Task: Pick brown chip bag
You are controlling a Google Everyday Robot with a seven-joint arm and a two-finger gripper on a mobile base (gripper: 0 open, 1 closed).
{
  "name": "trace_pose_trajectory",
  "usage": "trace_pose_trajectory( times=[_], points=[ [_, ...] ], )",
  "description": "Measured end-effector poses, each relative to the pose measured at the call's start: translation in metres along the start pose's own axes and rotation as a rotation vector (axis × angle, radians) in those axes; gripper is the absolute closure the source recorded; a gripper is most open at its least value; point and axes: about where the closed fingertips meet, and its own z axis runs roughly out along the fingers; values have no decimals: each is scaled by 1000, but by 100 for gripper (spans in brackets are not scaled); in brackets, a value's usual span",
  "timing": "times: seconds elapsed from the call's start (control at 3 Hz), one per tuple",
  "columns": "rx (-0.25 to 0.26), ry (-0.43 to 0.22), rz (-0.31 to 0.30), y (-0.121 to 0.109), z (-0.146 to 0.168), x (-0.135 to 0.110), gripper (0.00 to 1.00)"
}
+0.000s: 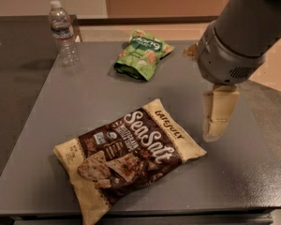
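The brown chip bag [131, 153] lies flat on the grey table [84, 97], near the front edge, with white "Sea Salt" script and tan edges. My gripper [213, 133] hangs from the grey arm [239, 36] at the right. It points down over the table, just right of the bag's upper right corner and apart from it. It holds nothing.
A smaller green snack bag [143, 53] lies at the back middle of the table. A clear water bottle [63, 32] stands at the back left corner. The table's right edge lies just beyond the gripper.
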Motion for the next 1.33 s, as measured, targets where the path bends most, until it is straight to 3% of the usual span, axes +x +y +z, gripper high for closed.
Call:
trace_pose_trajectory(
  times=[0.67, 1.33],
  points=[
    [-127, 23, -213, 10, 59, -60, 0],
    [-257, 81, -360, 40, 100, -82, 0]
  ],
)
